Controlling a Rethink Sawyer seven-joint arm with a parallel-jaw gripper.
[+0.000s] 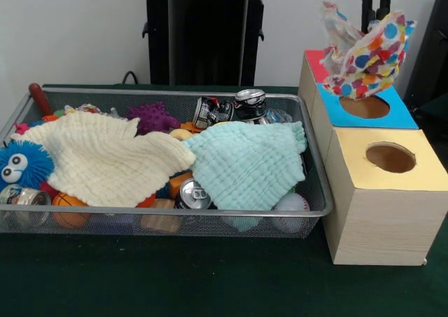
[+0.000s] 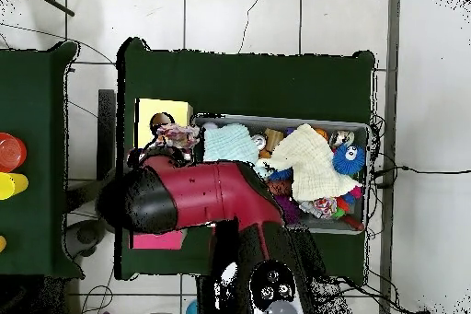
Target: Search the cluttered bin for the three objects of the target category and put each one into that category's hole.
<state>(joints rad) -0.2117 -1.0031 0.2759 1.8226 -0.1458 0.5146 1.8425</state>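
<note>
Black pincer (image 1: 376, 2) hung at the top edge, closed on a white cloth with coloured polka dots (image 1: 367, 54). Cloth dangled directly beneath it, beside the round hole in the yellow-topped wooden box (image 1: 365, 107). Blue-topped wooden box (image 1: 390, 158) stood just behind. Silver wire-mesh bin (image 1: 318, 191) alongside held a cream cloth (image 1: 105, 159), a mint cloth (image 1: 245, 163), and dented cans; no print legible.

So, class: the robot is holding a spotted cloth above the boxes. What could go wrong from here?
1. The spotted cloth hangs bunched and wide beside the yellow hole; it may drape over the rim rather than drop through.
2. It could slide toward a hole of the wrong category.
3. The cream cloth and mint cloth cover much of the bin, hiding items beneath.
</note>
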